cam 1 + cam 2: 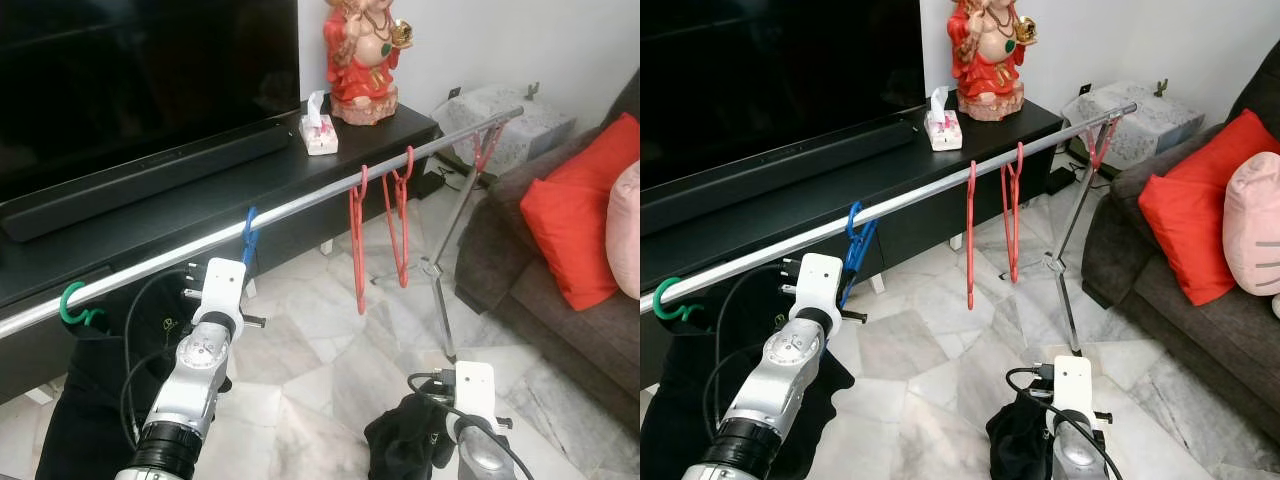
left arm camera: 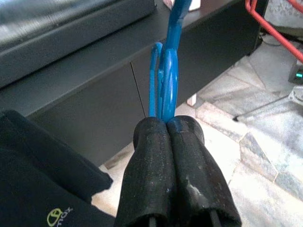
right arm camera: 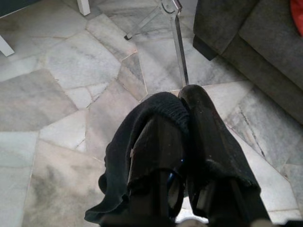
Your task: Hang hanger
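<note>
holding the blue hanger (image 2: 165, 80) pinched between its closed fingers (image 2: 156, 165), the left tool (image 2: 168, 124) is keeping it up at the silver rail (image 1: 300, 207), where the hanger's hook is already sitting over the bar in the head views. the hanging itself is looking nearly done; what is remaining, i judge, is letting go and drawing the arm back without pulling the hook off. the hanger is thin bright blue plastic, hanging between a green hook (image 1: 78, 305) further left and two red hangers (image 1: 380, 235) further right. the right tool (image 3: 182, 127) is hanging low over the marble floor (image 1: 310, 350), its fingers closed on a black cloth (image 3: 142, 142).
</note>
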Controlling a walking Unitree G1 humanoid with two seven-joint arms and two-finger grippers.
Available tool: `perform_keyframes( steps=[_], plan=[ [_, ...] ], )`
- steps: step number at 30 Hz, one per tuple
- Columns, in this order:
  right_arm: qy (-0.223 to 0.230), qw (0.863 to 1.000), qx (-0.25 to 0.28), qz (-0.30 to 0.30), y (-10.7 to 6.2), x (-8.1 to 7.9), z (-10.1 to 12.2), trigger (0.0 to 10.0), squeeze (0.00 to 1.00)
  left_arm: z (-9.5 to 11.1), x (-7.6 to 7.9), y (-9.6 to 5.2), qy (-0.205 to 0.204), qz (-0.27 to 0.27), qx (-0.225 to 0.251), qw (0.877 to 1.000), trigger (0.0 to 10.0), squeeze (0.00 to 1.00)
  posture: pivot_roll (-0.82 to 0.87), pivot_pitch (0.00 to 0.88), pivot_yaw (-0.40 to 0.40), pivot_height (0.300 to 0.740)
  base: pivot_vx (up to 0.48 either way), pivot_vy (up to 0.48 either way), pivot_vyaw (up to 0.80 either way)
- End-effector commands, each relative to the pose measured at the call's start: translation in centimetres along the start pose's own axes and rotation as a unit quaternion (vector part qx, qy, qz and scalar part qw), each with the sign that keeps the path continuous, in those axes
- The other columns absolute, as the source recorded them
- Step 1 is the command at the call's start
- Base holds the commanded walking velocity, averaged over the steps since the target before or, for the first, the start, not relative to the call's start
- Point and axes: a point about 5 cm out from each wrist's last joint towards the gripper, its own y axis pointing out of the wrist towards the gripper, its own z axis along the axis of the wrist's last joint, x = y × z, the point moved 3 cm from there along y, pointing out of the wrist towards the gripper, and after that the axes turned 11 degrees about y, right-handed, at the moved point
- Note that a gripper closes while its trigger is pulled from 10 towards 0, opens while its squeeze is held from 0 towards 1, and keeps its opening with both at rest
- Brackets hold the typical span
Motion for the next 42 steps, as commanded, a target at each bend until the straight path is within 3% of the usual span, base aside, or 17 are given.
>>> perform_keyframes(
  steps=[1, 12, 27, 28, 29, 30, 39, 42],
  plan=[
    [-0.003, 1.0, -0.001, -0.001, 0.0, 0.0, -0.1, 10.0, 0.0, 1.1, -0.6, -0.2, -0.009, 0.015, 0.025, 1.0, 10.0, 0.0, -0.1, 0.0, -0.007, 0.74, 0.0, 0.0, 0.0],
    [-0.005, 1.0, -0.004, -0.001, 0.0, 0.1, -0.2, 10.0, 0.0, 1.8, -0.9, -1.0, -0.032, 0.028, 0.056, 0.997, 10.0, 0.0, -0.1, 0.0, -0.01, 0.74, 0.0, 0.0, 0.0],
    [-0.007, 1.0, -0.004, 0.0, -0.1, 0.2, -0.3, 10.0, 0.0, 0.3, 0.4, -0.8, 0.001, -0.008, 0.001, 1.0, 10.0, 0.0, -0.1, 0.0, -0.014, 0.74, 0.0, 0.0, 0.0],
    [-0.007, 1.0, -0.004, 0.0, -0.1, 0.2, -0.2, 10.0, 0.0, 0.3, 0.5, -0.7, -0.003, -0.01, -0.002, 1.0, 10.0, 0.87, -0.1, 0.0, -0.019, 0.74, 0.0, 0.0, 0.0],
    [-0.007, 1.0, -0.004, 0.0, -0.1, 0.2, -0.2, 10.0, 0.0, 0.4, 0.7, -0.6, -0.008, -0.013, -0.006, 1.0, 10.0, 0.87, -0.1, 0.0, -0.02, 0.74, 0.0, 0.0, 0.0],
    [-0.008, 1.0, -0.006, 0.0, -0.1, 0.3, -0.3, 10.0, 0.0, 0.6, 0.7, -0.5, -0.013, -0.015, -0.003, 1.0, 10.0, 1.0, -0.1, 0.0, -0.02, 0.74, 0.0, 0.0, 0.0],
    [-0.01, 1.0, -0.015, -0.004, 0.0, 1.0, -0.4, 10.0, 0.0, 1.7, 1.1, 0.2, -0.016, -0.02, 0.003, 1.0, 10.0, 1.0, -0.11, 0.0, -0.035, 0.74, 0.0, 0.0, 0.0],
    [-0.012, 1.0, -0.016, -0.004, 0.0, 1.1, -0.4, 10.0, 0.0, 1.5, 1.5, 0.5, 0.003, -0.029, -0.008, 1.0, 10.0, 1.0, -0.11, 0.0, -0.041, 0.74, 0.0, 0.0, 0.0]
  ],
)
